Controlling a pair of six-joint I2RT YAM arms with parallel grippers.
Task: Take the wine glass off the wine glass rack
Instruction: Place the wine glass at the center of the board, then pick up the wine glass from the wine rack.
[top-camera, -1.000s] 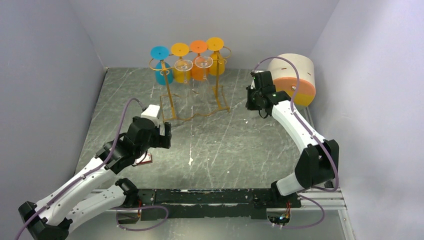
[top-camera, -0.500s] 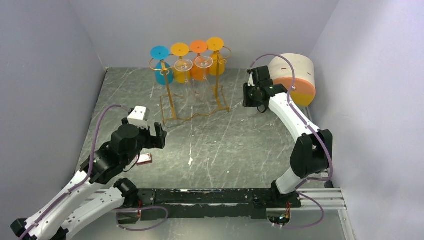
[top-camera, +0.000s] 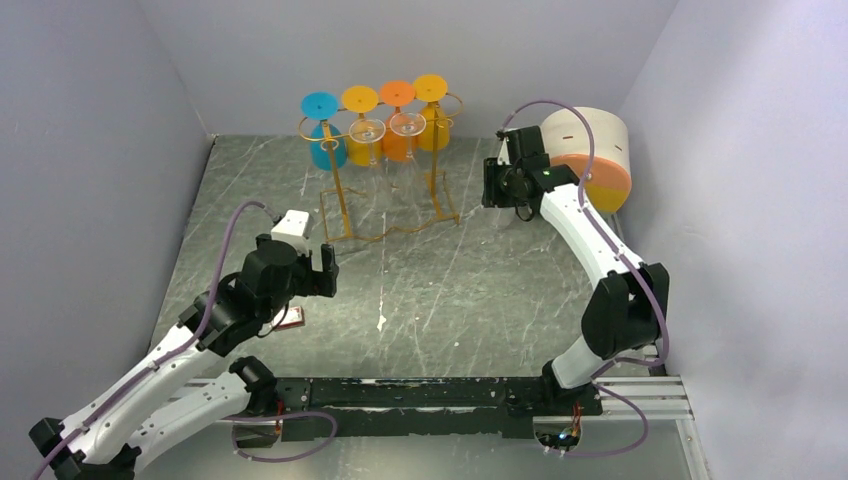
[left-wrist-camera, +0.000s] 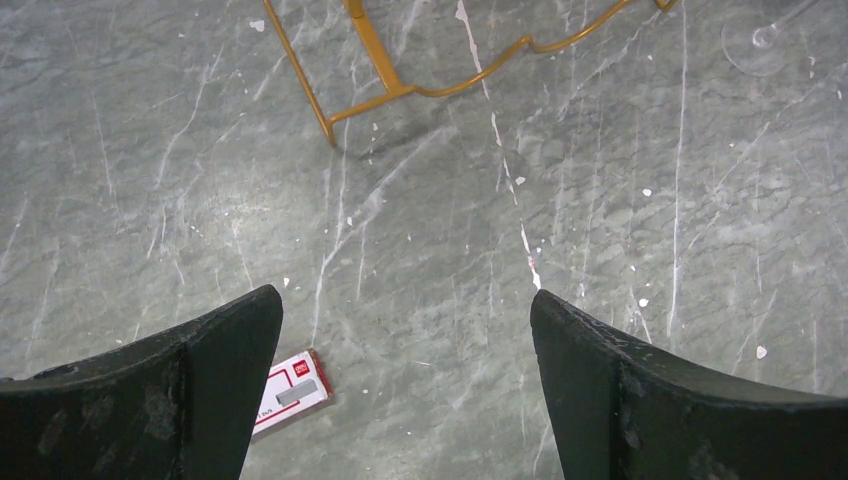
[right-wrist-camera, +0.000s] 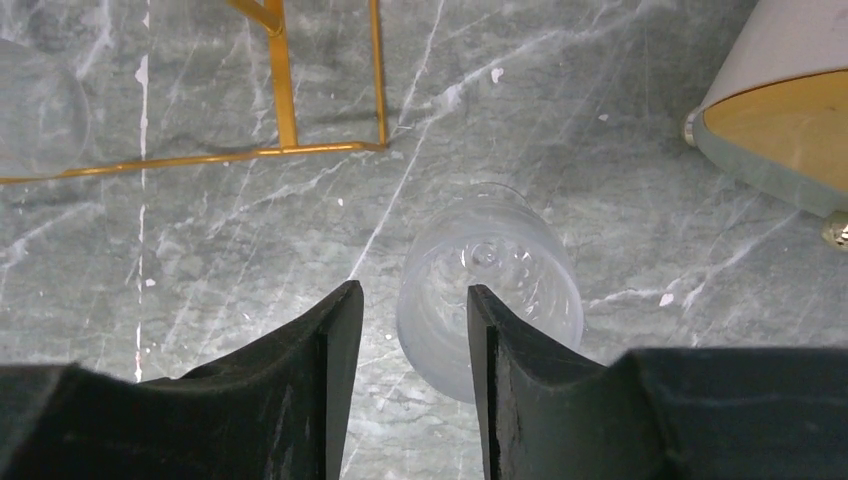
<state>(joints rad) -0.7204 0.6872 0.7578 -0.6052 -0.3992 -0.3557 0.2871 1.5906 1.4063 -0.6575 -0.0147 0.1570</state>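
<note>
Check the right gripper (right-wrist-camera: 412, 290): its jaws stand partly apart and grip nothing. The wine glass (right-wrist-camera: 500, 265) stands on the tabletop (top-camera: 450, 290) directly below that gripper, just beside the base of the wine glass rack (top-camera: 341, 190). The left gripper (left-wrist-camera: 402, 297) is spread wide and empty.

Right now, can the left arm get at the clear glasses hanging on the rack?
Probably yes. The left claw is open, facing the wine glass rack with nothing standing between them. The clear glasses hang on its near side, higher than the claw.
</note>
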